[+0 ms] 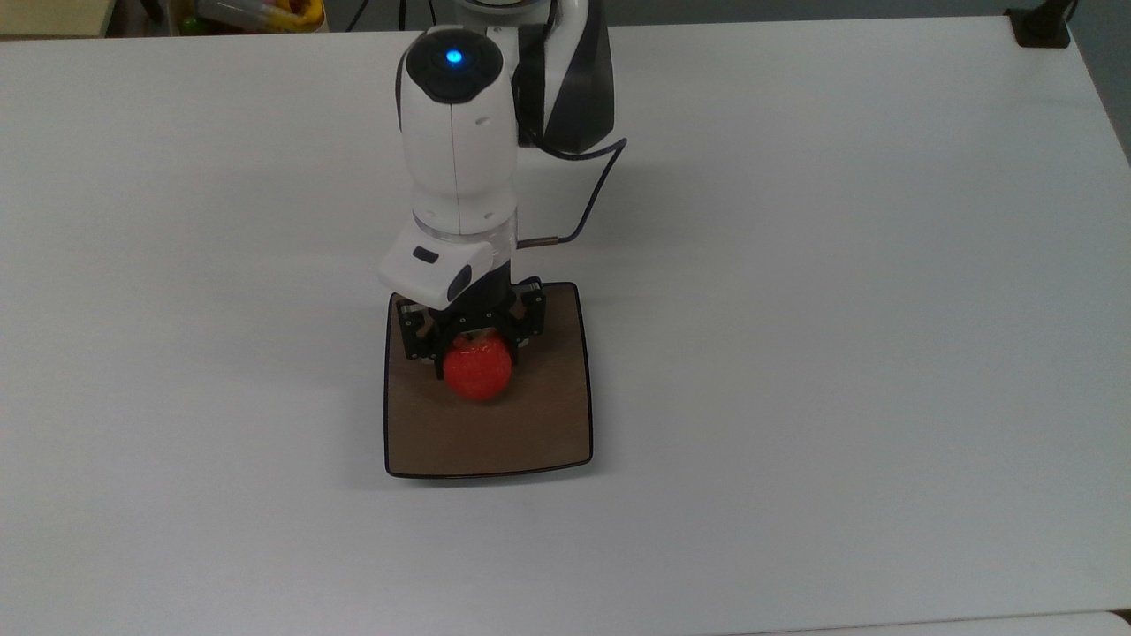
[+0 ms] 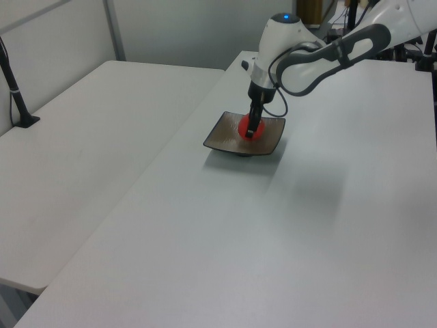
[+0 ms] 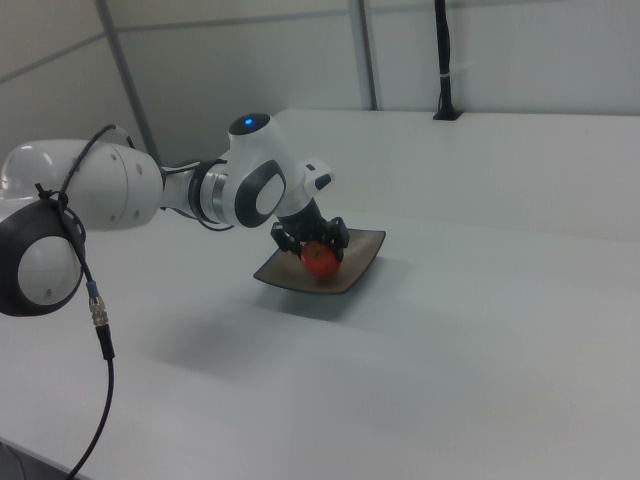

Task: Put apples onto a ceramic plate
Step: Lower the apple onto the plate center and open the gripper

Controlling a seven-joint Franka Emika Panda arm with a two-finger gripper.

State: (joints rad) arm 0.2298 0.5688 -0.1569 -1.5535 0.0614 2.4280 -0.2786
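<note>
1. Left side of the top view: the white table (image 1: 177,353) is bare at 9 o'clock of the square brown ceramic plate (image 1: 548,442). If the fruit escapes toward this side, I judge that nothing there stops it, because the plate's rim is low and the table is smooth.

2. Centre of the top view: the gripper (image 1: 473,346) pinches the small red apple (image 1: 478,368) between its two black fingers, above the middle of the plate, a little toward 12 o'clock. In the left view the apple (image 2: 248,127) is low over the plate (image 2: 225,140), but I cannot tell if it touches the surface. If the fingers open while there is a gap, the round apple probably bounces and rolls. If the arm descends too far, it can press the apple into the ceramic and tilt or chip the plate.

3. In the right view the apple (image 3: 320,260) sits over the dished centre of the plate (image 3: 365,265), which should help it to settle. The glossy surface gives little friction, so a sideways pull during the release may send it toward the rim.

4. Right side of the top view: the dark cable (image 1: 590,205) hangs at 1 o'clock of the plate, apart from it. I judge it a small snag risk when the arm retreats.
</note>
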